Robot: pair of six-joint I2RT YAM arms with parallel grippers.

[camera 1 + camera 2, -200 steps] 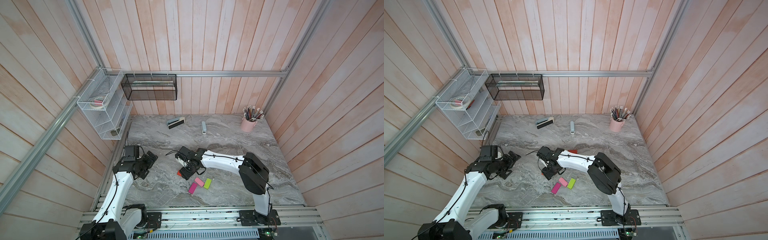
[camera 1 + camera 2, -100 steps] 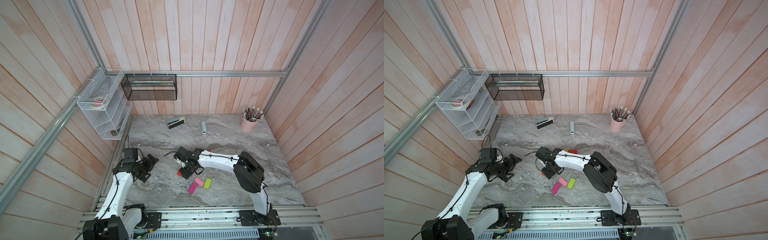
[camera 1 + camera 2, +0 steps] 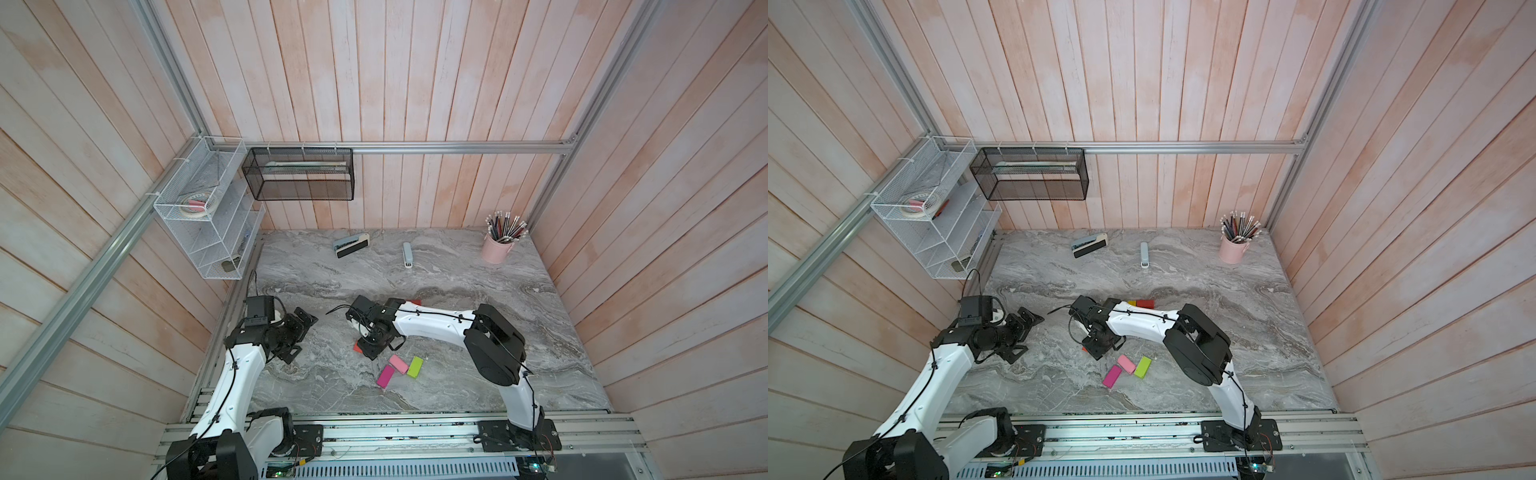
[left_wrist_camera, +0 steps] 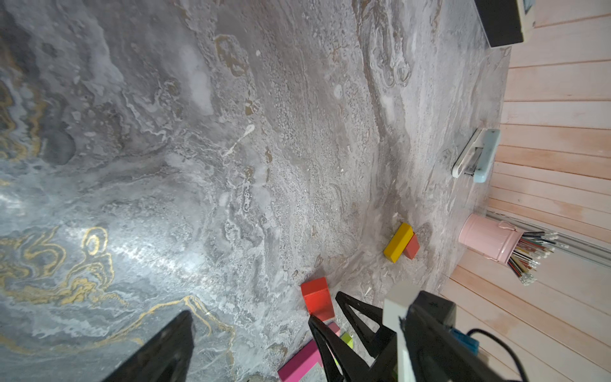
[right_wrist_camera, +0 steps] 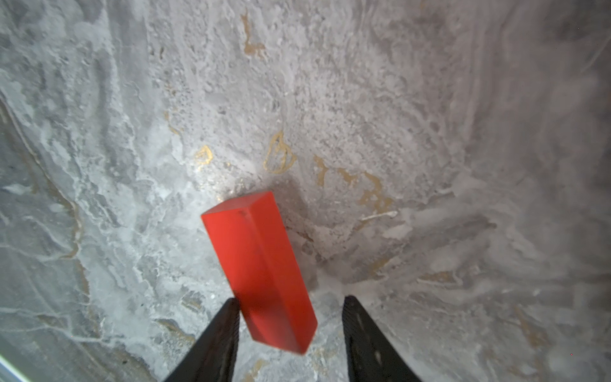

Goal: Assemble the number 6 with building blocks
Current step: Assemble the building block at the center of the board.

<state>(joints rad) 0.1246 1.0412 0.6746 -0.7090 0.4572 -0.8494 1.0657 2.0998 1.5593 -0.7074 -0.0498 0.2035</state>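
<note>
Marbled grey worktop [image 3: 457, 270] lies beneath the right hand [image 5: 290, 299], its jaws half-parted astride a red brick [image 5: 261, 264], one finger [image 5: 228, 317] touching, the other clear, likely to place it in the 6 between the yellow brick [image 4: 398, 242] and the pink brick [image 3: 399, 363].

**Surface Materials and Finishes**

The right arm's fingers [image 5: 218, 344] are matt black plastic. The red block [image 5: 261, 264] between them has smooth, satin faces and crisp edges. The counter [image 5: 363, 99] beneath the fingers looks like grey marbled stone with gold veins, a grainy texture and a soft sheen. Well beyond the fingers, the pink cup [image 4: 486, 236] appears to be glossy painted metal. The wall planks [image 3: 374, 83] are matt, whitewashed wood, and the frame rail [image 3: 457, 146] is brushed aluminium.
</note>
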